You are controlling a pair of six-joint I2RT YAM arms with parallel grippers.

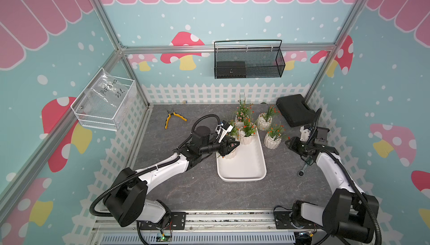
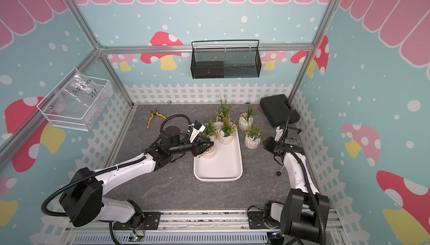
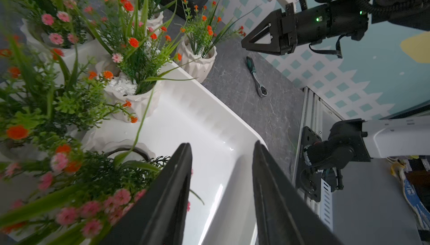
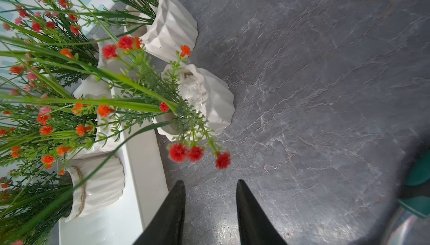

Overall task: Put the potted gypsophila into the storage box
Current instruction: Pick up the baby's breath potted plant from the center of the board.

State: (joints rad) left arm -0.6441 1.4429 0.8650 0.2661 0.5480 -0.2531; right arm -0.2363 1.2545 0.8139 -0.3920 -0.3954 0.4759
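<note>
Left fingers [image 1: 230, 147]: I'm over the storage box [image 1: 246, 167], at its left rim, far half. Gap is moderate and empty, and my wrist view shows bare box floor between the tips. The twine-wrapped pot [image 3: 126, 147] of potted gypsophila stands inside the box, just outside one finger. Its pink sprigs are right up against that finger's outer side. Not gripped. In both top views I sit directly above this pot.

Other pots:
- second pot [image 1: 247, 138], orange flowers, in the box at its far right corner
- third plant [image 1: 233, 127], at the box's far left corner; can't tell whether its pot is inside the rim
- pink-flowered pot [image 1: 239, 118], on the desk [image 1: 186, 185] just past the box's far end
- far pot [image 1: 264, 123], on the desk right of the box, toward the desk's far edge
- near pot [image 1: 272, 141], on the desk just beside the box's right rim

Right fingers [image 1: 290, 143]: low over the desk, tips toward the near pot. Gap is narrow, with only desk surface in it. The pot is ahead of the tips, apart. Its red flower heads [image 4: 195, 154] droop closest, just short of the tips.

Black case [image 1: 294, 110] is in the desk's far right corner, yellow pliers [image 1: 173, 118] are near the far left, and a ratchet [image 3: 257, 76] lies by the right edge.
</note>
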